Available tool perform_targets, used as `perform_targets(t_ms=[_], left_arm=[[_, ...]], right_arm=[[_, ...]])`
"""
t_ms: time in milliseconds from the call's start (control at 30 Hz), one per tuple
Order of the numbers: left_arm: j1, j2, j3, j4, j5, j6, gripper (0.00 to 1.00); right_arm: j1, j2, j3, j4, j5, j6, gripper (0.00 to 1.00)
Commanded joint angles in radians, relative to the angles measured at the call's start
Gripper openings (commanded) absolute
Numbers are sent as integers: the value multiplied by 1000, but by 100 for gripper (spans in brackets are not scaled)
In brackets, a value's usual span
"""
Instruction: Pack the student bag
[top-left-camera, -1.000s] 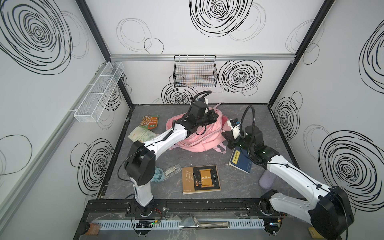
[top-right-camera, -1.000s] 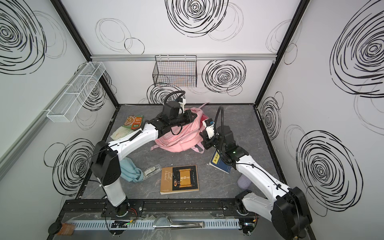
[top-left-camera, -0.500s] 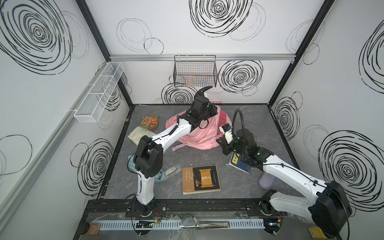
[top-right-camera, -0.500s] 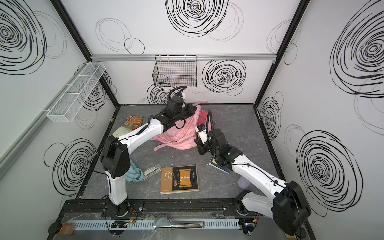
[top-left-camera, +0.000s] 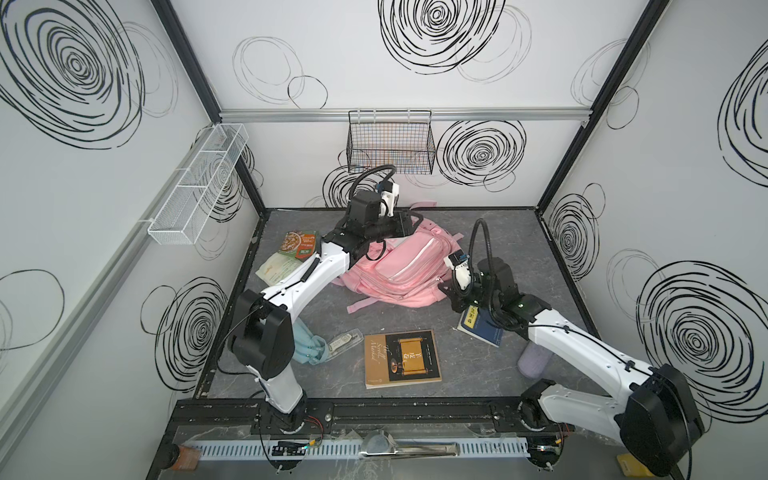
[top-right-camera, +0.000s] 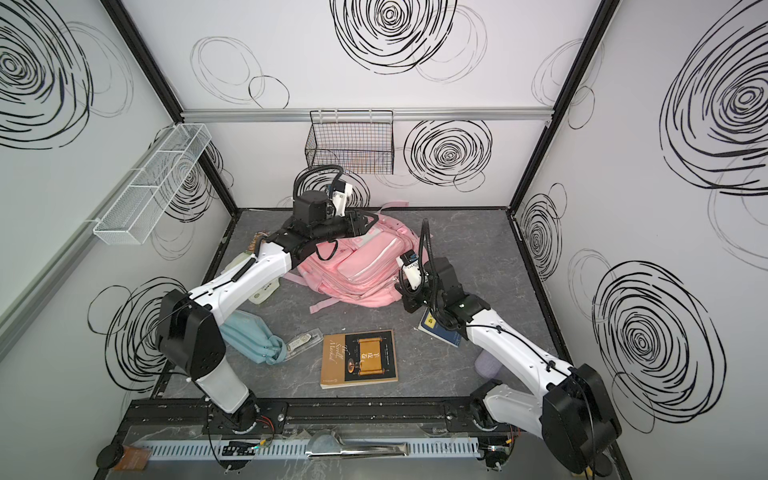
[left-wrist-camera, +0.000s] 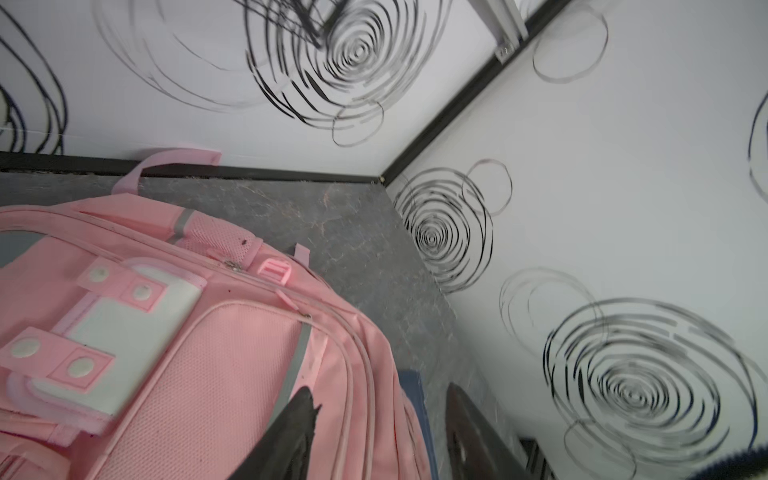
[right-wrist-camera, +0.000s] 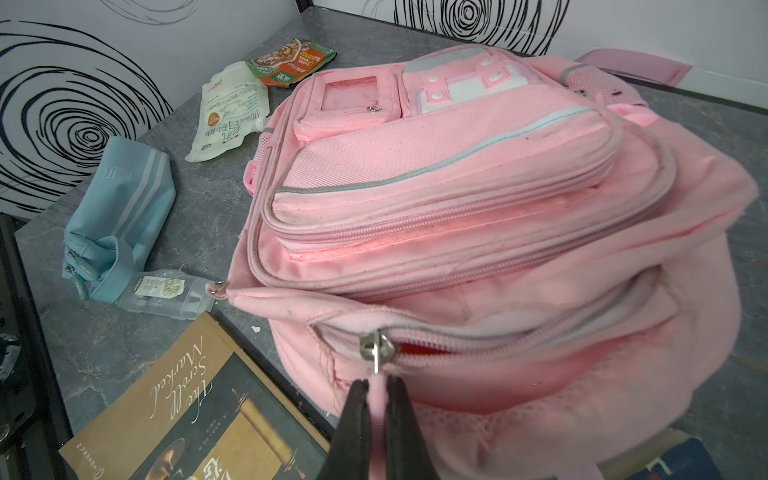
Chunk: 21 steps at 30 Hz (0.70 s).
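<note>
I am seeing the student bag (top-left-camera: 399, 270) lying front-up at the back middle of the desk (top-left-camera: 478, 249), its main zipper partly open. My right end effector (right-wrist-camera: 376, 399) is pinching together on the pink pull tab (right-wrist-camera: 377, 409) just below the metal zipper slider (right-wrist-camera: 376, 347), with the right arm reaching in low from the front right. My left end effector (left-wrist-camera: 380, 388) is hanging with fingers apart over the bag's end nearest the back wall, wrist level. Near the front, a brown book (top-left-camera: 402, 358) is showing "The Scroll Marked", and a white pouch (right-wrist-camera: 226, 112) is carrying Chinese print.

Student bag (top-left-camera: 399, 270): pink, white stripe. Desk (top-left-camera: 478, 374): grey, marbled. Pouch (right-wrist-camera: 116, 208): light blue, striped. Book (top-left-camera: 402, 358): brown cover, black panel. Walls (top-left-camera: 353, 62): white, black spirals.
</note>
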Motion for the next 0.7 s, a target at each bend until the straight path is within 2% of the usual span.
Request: perform_targets(t_ms=[0,200,367,667], left_arm=[[-45,9,30,-226,89,254,55],[-110,83,88,-423,22,428,59],[-131,119,86,-428,-175,456,60],[-150,227,155,-474,-335,498,58]], right_arm=[[-5,-7,36,68,-34,-17,0],[-5,-16,30,70,-38,-15,0],[-5,-26,36,64,-43,-12,0],[-5,-28,51,48,-43,-18,0]])
